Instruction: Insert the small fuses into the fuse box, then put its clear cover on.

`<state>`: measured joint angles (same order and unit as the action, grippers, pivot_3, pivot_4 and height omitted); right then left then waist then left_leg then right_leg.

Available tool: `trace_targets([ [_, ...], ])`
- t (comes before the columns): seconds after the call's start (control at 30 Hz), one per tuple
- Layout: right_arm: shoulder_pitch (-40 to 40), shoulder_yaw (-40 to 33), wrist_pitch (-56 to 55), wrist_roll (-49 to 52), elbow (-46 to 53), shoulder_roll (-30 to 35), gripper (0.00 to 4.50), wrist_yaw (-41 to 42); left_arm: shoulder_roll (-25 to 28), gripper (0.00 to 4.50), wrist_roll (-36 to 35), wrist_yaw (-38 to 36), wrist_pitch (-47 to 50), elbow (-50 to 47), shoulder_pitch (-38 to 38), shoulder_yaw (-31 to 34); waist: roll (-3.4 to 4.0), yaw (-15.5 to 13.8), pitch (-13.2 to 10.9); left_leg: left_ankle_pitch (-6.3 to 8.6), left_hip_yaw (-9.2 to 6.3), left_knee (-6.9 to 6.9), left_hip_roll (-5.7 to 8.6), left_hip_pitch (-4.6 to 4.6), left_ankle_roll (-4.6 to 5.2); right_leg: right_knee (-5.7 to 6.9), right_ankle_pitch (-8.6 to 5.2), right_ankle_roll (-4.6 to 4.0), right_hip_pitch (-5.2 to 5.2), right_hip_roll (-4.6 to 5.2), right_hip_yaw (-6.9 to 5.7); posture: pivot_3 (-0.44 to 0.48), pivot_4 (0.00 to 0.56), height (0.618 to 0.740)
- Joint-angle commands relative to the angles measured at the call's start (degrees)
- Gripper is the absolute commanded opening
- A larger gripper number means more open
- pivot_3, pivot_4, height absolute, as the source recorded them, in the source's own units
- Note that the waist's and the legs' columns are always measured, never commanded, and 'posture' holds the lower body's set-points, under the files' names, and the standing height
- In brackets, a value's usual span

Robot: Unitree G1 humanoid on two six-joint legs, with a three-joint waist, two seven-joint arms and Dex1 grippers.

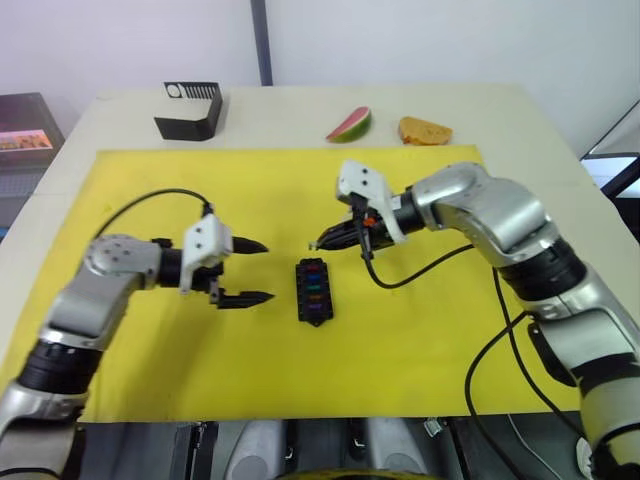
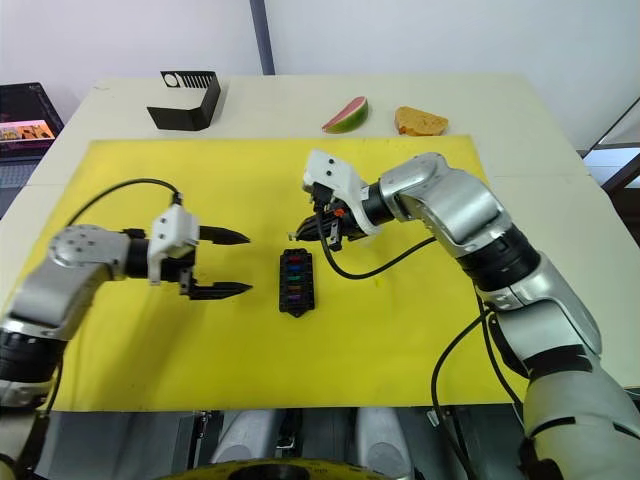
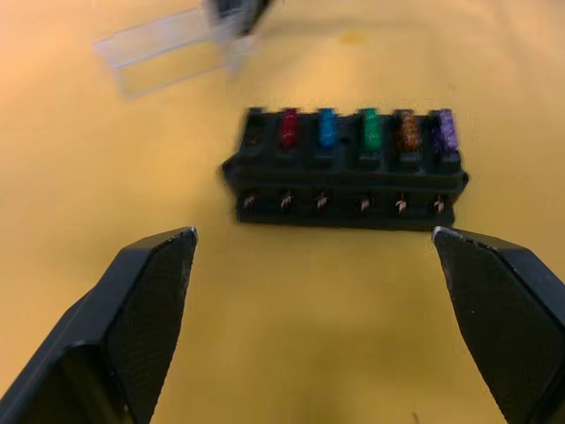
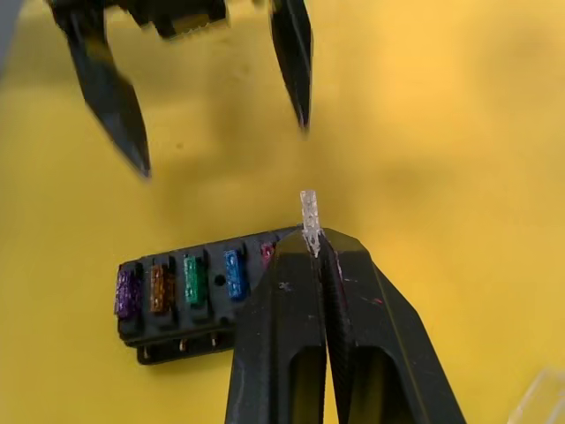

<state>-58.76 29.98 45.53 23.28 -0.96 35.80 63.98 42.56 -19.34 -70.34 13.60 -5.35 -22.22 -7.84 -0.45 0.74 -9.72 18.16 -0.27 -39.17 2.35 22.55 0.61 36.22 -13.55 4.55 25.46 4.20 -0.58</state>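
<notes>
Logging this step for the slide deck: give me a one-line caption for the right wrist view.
Right gripper pinches the pale clear fuse above the fuse box, five coloured fuses seated.

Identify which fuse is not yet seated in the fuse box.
The pale clear fuse, pinched in the right gripper above the mat. The purple, orange, green, blue and red ones already stand in the fuse box.

Black fuse box on yellow mat. Red, teal, green, orange, purple fuses in a row. Clear, colourless fuse between black fingers. Transparent cover. Beige worktop. Black bracket with white slots. Red-and-green melon slice; tan bread.
</notes>
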Motion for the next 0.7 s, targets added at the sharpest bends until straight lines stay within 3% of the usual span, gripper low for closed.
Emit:
trace_targets([
  [0.03, -1.78, -0.40, -2.74, -2.70, -0.67, -0.89, 0.00, 2.61, -0.44, 4.47, 0.66, 0.17, -3.32, -0.82, -0.79, 0.94, 0.00, 0.00, 0.00, 0.00, -0.01, 0.00, 0.00, 0.00, 0.00, 0.00, 0.00, 0.00, 0.00, 0.00, -0.01, 0.000, 0.150, 0.740],
  [0.7, 0.87, -0.69, -5.32, -9.57, -1.85, -3.37, 0.00, 5.89, -2.02, 4.47, 0.63, 0.27, -4.24, 0.02, -0.15, 1.22, 0.00, 0.01, 0.00, -0.02, -0.02, -0.01, 0.00, -0.03, -0.03, 0.07, 0.00, 0.00, 0.00, -0.01, -0.02, 0.000, 0.150, 0.740],
])
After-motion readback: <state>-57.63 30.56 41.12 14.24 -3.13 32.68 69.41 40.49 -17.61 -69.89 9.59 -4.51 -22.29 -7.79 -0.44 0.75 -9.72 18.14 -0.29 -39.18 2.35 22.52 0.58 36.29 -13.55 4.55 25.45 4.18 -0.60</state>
